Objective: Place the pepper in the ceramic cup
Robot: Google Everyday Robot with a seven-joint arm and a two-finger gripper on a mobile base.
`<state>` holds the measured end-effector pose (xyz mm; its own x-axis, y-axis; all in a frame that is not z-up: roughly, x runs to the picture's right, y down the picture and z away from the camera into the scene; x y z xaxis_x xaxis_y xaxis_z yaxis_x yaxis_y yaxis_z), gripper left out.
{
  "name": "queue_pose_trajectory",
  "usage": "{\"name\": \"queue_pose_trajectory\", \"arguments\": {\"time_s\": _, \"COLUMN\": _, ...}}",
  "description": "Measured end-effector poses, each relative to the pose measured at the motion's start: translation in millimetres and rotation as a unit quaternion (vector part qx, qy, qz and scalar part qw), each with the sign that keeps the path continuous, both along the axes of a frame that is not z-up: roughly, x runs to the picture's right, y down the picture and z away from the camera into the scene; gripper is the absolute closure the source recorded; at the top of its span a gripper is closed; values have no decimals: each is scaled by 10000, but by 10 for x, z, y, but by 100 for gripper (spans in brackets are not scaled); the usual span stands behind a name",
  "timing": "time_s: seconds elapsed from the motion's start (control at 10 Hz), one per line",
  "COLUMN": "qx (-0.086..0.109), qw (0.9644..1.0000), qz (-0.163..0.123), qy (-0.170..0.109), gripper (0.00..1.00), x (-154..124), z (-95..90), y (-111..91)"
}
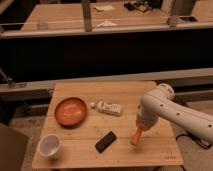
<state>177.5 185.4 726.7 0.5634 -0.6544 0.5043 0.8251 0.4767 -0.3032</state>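
**Pepper held at the gripper, right side of table; cup at near-left corner**

Wooden table [107, 90] in the middle of the room, light slatted top. A dark counter with a rail runs along behind it.

The white arm [172, 112] enters from the right and bends down over the right part of the table. The gripper [140, 126] sits at its lower end, above the near-right area of the tabletop. The pepper [135, 135] hangs from it, orange-red, tapered, tilted with its tip pointing down and slightly to the left. Its upper end is between the fingers, so the gripper is closed on the pepper. The lower tip is clear of the table surface.

The ceramic cup [50, 146] stands upright at the near-left corner of the table, white with a pale interior, mouth open upward. It is well apart from the pepper, with most of the table's width between them.

Other items on the table:
- Round orange plate [70, 111], left of centre, farther back than the cup.
- White bottle with printed markings [108, 107], lying flat just right of the plate, about mid-table.
- Small black rectangular object [105, 141], lying flat and angled, near edge, between the cup and the pepper, nearer to the pepper.
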Motion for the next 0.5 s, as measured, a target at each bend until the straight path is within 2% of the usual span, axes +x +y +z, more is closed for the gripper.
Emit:
{"name": "queue_pose_trajectory", "arguments": {"time_s": 0.1, "qx": 15, "qw": 9999, "qz": -94, "qy": -79, "gripper": 100, "x": -141, "z": -23, "y": -70}}
{"name": "queue_pose_trajectory", "arguments": {"time_s": 0.5, "qx": 101, "qw": 9991, "qz": -384, "qy": -157, "gripper": 100, "x": -317, "z": -92, "y": -229}}
